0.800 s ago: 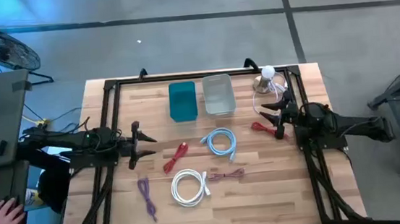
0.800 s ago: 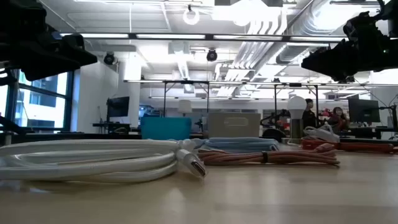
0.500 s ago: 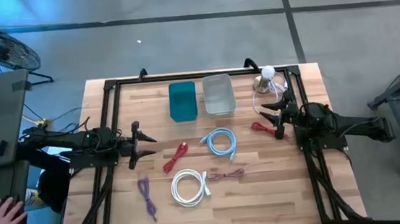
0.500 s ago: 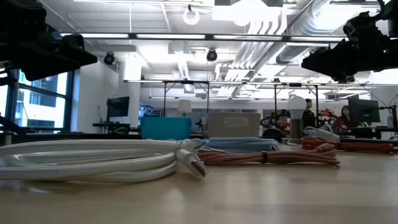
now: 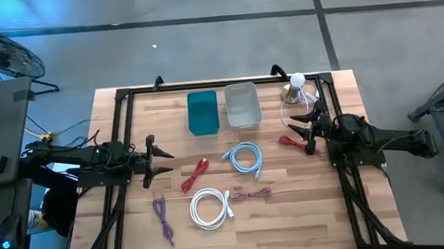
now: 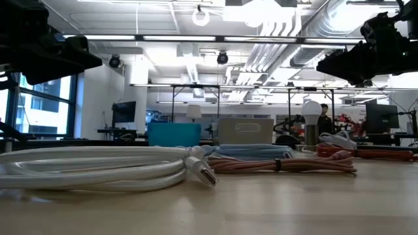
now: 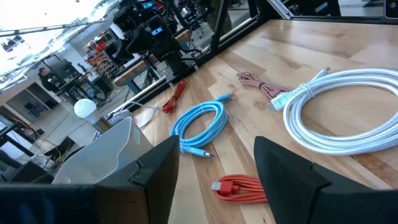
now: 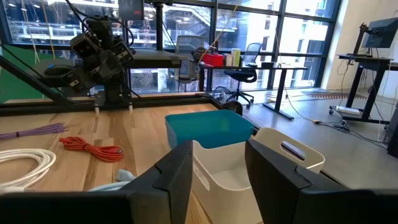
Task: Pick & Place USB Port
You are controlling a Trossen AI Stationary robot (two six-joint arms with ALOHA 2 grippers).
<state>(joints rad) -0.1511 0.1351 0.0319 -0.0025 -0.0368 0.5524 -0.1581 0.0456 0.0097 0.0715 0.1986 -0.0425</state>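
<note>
Several coiled USB cables lie flat on the wooden table: a red one (image 5: 195, 174), a light blue one (image 5: 243, 158), a white one (image 5: 210, 207), a pink one (image 5: 249, 194), a purple one (image 5: 162, 218) and a second red one (image 5: 292, 143) by the right arm. A teal bin (image 5: 202, 112) and a clear bin (image 5: 242, 105) stand at the far side. My left gripper (image 5: 156, 159) hovers open at the table's left, above and left of the red cable (image 7: 241, 186). My right gripper (image 5: 309, 126) hovers open at the right, over the second red cable.
A round lamp (image 5: 297, 88) with a white cable stands at the far right corner. A black frame (image 5: 123, 97) runs around the table's edges. Bare wood lies along the near edge and between the bins and the cables.
Neither arm has moved and no cable has shifted. A person's hand at the lower left outside the table has withdrawn out of the high view.
</note>
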